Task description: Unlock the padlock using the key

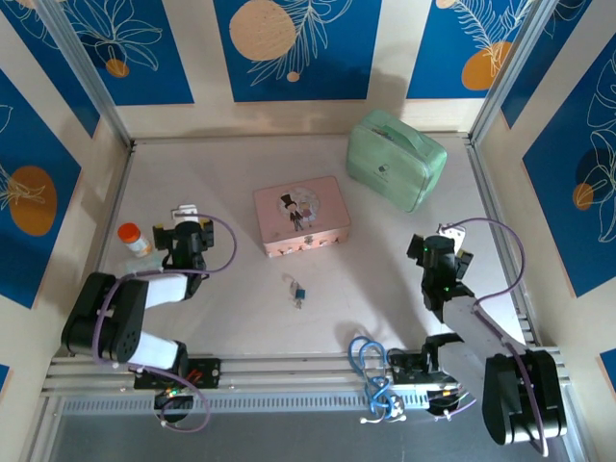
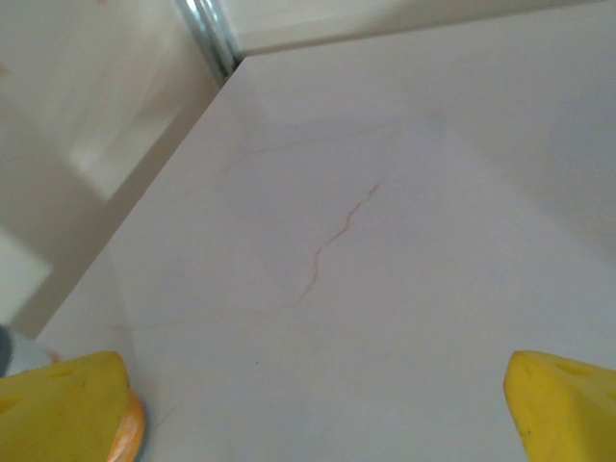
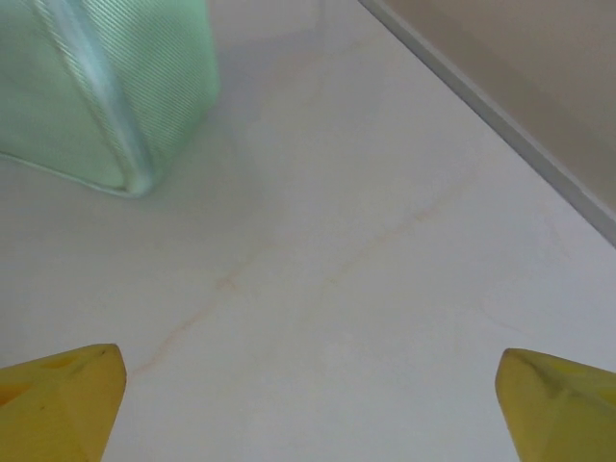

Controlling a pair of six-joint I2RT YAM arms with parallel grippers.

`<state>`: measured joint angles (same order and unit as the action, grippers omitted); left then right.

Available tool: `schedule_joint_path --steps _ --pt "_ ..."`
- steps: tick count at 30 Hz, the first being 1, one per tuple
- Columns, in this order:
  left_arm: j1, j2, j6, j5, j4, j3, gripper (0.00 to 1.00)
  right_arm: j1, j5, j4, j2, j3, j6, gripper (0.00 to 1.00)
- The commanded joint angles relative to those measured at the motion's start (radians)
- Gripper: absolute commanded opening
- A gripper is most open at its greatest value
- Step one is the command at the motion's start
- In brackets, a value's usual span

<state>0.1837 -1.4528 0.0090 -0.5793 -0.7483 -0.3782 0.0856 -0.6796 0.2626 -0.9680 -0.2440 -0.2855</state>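
The tiny bluish padlock (image 1: 299, 293) lies on the white table in front of the pink tin. A small silvery piece (image 1: 290, 281), which looks like the key, rests against its upper left. My left gripper (image 1: 186, 212) (image 2: 318, 414) sits well to the padlock's left, open, its yellow fingertips (image 2: 63, 404) far apart over bare table. My right gripper (image 1: 449, 232) (image 3: 308, 409) is off to the padlock's right, also open, its yellow fingertips (image 3: 58, 399) wide apart with nothing between them.
A pink picture tin (image 1: 301, 216) stands just behind the padlock. A mint-green case (image 1: 396, 158) (image 3: 106, 87) sits at the back right. An orange-capped bottle (image 1: 135, 239) (image 2: 133, 433) stands beside my left gripper. Walls and metal rails (image 2: 207, 34) edge the table.
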Motion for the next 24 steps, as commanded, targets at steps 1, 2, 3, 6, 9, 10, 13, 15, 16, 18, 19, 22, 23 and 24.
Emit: schedule_joint_path --steps 1,2,3,6,9,10,13,15,16,18,19,22,23,24 --pt "-0.024 -0.039 0.013 0.141 -0.138 0.001 0.99 -0.052 0.223 0.335 -0.083 0.025 0.069 0.99" --pt "-0.025 -0.052 0.026 0.184 -0.157 0.003 0.99 -0.059 0.242 0.39 -0.123 0.023 0.078 0.99" --pt "-0.025 -0.071 0.052 0.221 -0.19 0.005 0.99 -0.061 0.273 0.474 -0.182 0.021 0.099 0.99" --pt "-0.058 -0.082 0.026 0.309 -0.158 -0.004 0.99 -0.072 0.377 0.608 -0.331 -0.019 0.121 0.99" --pt "-0.074 -0.111 0.012 0.327 -0.214 0.016 0.99 -0.08 0.475 0.781 -0.551 -0.047 0.14 0.99" --pt "-0.078 -0.112 0.01 0.332 -0.216 0.016 0.99 -0.08 0.489 0.828 -0.586 -0.057 0.144 0.99" --pt "-0.079 -0.116 0.011 0.333 -0.222 0.016 0.99 -0.091 0.551 0.624 -0.572 -0.15 0.149 0.99" --pt "-0.079 -0.115 0.014 0.331 -0.23 0.019 0.99 -0.09 0.55 0.543 -0.546 -0.166 0.154 0.99" --pt "-0.079 -0.117 0.017 0.329 -0.237 0.021 0.99 -0.089 0.547 0.595 -0.56 -0.153 0.154 0.99" --pt "-0.076 -0.116 0.019 0.325 -0.237 0.021 0.99 -0.089 0.548 0.554 -0.549 -0.162 0.154 0.99" --pt "-0.076 -0.118 0.019 0.324 -0.243 0.022 0.99 -0.089 0.547 0.583 -0.558 -0.157 0.154 0.99" --pt "-0.076 -0.116 0.017 0.326 -0.243 0.024 0.99 -0.08 0.532 0.571 -0.554 -0.16 0.164 0.99" --pt "-0.076 -0.115 0.017 0.326 -0.241 0.023 0.99 -0.077 0.531 0.545 -0.55 -0.168 0.168 0.99" --pt "-0.076 -0.116 0.018 0.326 -0.243 0.024 0.99 -0.076 0.531 0.562 -0.553 -0.166 0.169 0.99"
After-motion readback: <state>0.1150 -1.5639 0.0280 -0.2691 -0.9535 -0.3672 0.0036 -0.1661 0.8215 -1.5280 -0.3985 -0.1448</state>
